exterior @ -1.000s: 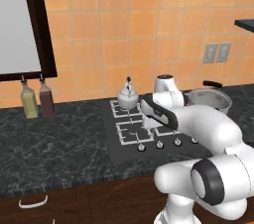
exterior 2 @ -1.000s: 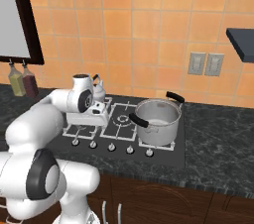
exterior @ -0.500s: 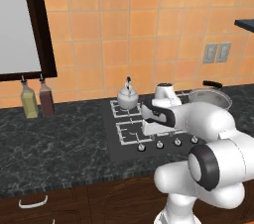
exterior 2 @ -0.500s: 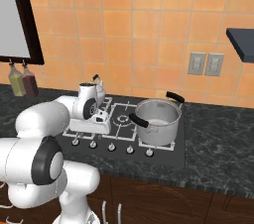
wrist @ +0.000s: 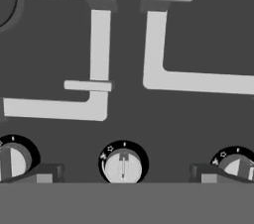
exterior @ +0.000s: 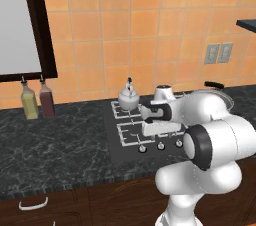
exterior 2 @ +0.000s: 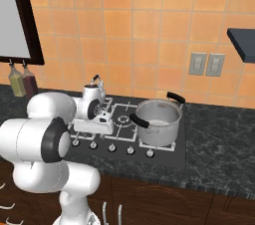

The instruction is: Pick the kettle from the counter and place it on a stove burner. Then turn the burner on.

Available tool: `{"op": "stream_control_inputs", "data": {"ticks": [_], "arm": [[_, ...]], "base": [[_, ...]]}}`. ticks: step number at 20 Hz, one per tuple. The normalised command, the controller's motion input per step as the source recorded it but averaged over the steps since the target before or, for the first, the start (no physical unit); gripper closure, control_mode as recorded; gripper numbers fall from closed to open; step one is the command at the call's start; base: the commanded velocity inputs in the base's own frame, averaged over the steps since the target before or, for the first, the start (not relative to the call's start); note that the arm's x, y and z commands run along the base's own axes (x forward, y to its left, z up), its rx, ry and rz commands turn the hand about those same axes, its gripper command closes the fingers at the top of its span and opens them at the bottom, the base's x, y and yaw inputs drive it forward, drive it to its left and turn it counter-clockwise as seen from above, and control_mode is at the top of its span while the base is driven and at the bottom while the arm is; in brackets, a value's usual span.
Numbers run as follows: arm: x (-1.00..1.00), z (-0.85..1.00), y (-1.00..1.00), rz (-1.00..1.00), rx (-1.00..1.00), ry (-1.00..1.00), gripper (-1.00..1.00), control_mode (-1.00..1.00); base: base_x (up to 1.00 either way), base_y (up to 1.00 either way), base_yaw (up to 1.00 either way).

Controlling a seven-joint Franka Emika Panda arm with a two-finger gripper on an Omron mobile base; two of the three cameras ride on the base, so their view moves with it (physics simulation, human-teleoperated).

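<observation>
Kettle (exterior: 128, 99) sits on the back-left burner (exterior: 124, 110) of your black cooktop (exterior: 150, 137), upright, its black handle arching over the lid knob; from the right base camera the kettle (exterior 2: 93, 93) shows just behind the arm's wrist. Around the cooktop runs the dark mottled counter (exterior: 55, 140). Your white arm (exterior: 207, 135) reaches low over the front-left grates. A steel pot (exterior 2: 159, 122) stands on the right side of the cooktop, well apart from the kettle. Two bottles (exterior: 38, 101) stand by the wall at far left. Your gripper (wrist: 124, 174) hangs spread and empty, one knob (wrist: 122, 166) between its tips, not touching either.
</observation>
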Motion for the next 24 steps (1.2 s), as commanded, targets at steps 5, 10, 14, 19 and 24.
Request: {"op": "stream_control_inputs", "data": {"ticks": [5,10,14,19,24], "arm": [[-0.03,-0.25,0.0,0.0,0.0,0.02,-1.0,-1.0],[-0.12,-0.25,0.0,0.0,0.0,0.02,-1.0,-1.0],[-0.08,-0.11,0.0,0.0,0.0,0.0,-1.0,-1.0],[-0.21,0.0,0.0,0.0,0.0,0.0,-1.0,-1.0],[-0.01,-0.05,0.0,0.0,0.0,0.0,-1.0,-1.0]], "base": [[0.0,0.0,0.0],[0.0,0.0,0.0],[0.0,0.0,0.0],[0.0,0.0,0.0],[0.0,0.0,0.0]]}}
